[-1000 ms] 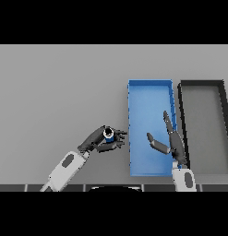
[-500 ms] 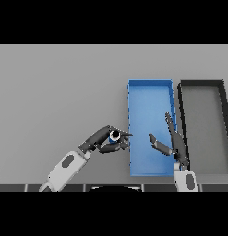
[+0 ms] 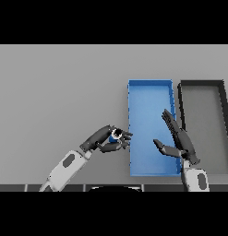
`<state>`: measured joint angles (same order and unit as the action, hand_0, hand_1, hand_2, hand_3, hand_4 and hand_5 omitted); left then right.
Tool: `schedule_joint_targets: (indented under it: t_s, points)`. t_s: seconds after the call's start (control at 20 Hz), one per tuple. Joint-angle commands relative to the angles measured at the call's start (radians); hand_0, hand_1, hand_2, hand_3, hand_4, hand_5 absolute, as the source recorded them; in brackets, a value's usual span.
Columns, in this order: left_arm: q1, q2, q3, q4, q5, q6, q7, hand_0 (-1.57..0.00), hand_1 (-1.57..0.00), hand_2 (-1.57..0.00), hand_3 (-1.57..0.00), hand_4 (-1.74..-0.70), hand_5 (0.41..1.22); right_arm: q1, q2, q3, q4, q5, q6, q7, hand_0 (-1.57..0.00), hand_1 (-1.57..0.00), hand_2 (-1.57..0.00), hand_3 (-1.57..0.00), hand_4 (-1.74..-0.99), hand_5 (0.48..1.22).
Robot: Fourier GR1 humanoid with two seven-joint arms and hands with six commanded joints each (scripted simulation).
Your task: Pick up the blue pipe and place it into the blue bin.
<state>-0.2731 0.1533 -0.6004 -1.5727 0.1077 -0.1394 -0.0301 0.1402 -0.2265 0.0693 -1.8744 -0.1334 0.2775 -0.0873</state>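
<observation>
My left hand (image 3: 106, 139) is shut on the blue pipe (image 3: 116, 135), a small short piece whose pale open end faces up between the thumb and fingers. The hand hovers just left of the blue bin (image 3: 150, 85), close to its near left wall. The bin is a long rectangular tray running away from me. My right hand (image 3: 179, 141) is open with straight fingers, raised over the bin's near right part.
A dark grey bin (image 3: 201, 85) of similar shape stands directly right of the blue one. The grey table (image 3: 60, 92) stretches to the left and far side.
The left hand has carried the pipe slightly rightward, nearer the blue bin's left wall. The right hand has shifted a little to the right, still open.
</observation>
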Motion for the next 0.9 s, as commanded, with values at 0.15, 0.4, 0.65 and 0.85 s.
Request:
schedule_joint_targets:
  t_s: [0.15, 0.4, 0.65, 0.85]
  points:
    - [-0.003, -0.003, -0.006, 0.001, -0.012, 0.001, -0.002, -1.57, -1.57, -1.57, -1.49, -1.74, 1.221, -0.093, -0.107, 0.044, -0.121, -0.161, 0.114, 0.177, 0.0, 0.0, 0.0, 0.0, -1.314, 0.5]
    - [-0.006, 0.001, -0.003, 0.004, -0.016, -0.005, -0.014, -1.57, -1.57, -1.57, -1.48, -1.74, 1.221, -0.251, -0.137, 0.145, -0.156, -0.203, 0.171, 0.325, 0.0, 0.0, 0.0, 0.0, -1.314, 0.51]
    - [-0.009, 0.0, 0.0, -0.006, 0.0, -0.017, 0.001, -1.57, -1.57, -1.57, -1.49, -1.74, 1.221, -0.38, -0.106, 0.226, -0.11, -0.171, 0.218, 0.384, 0.0, 0.0, 0.0, 0.0, -1.253, 0.529]
    - [-0.011, 0.0, 0.004, 0.011, 0.013, -0.048, -0.031, -1.57, -1.57, -1.57, -1.53, -1.74, 1.221, -0.467, -0.067, 0.272, -0.069, -0.172, 0.24, 0.426, 0.0, 0.0, 0.0, 0.0, -1.227, 0.532]
